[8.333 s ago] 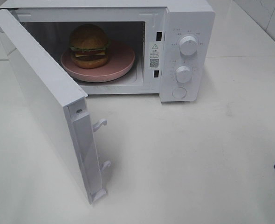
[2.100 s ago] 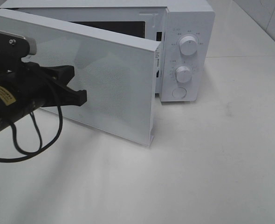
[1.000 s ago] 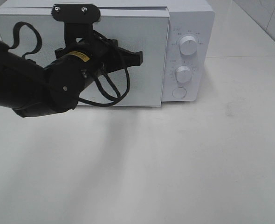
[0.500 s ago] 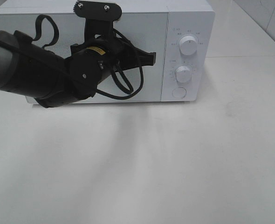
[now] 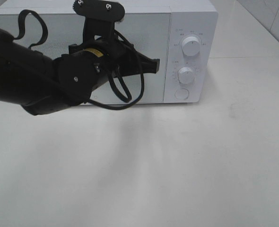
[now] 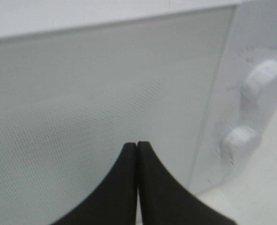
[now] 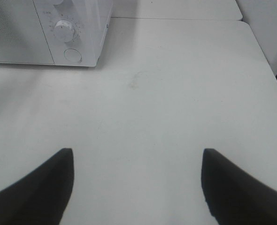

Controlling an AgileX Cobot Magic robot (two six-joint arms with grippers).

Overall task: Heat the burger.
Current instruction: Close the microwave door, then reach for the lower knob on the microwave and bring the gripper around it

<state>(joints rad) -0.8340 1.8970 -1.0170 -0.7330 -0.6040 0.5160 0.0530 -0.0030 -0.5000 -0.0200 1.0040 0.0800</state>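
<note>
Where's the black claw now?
In the high view the left gripper, shut, hangs in front of the microwave door, near its right edge, left of the lower knob.

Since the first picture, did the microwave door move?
Yes. The door swung shut: it used to stick out toward the camera, and now it lies flush beside the knob panel.

The black left gripper (image 6: 137,144), its curved tips pressed together, pointed at the white dot-meshed microwave door (image 6: 101,89); two round white knobs (image 6: 266,77) sat on the panel beside it.
</note>
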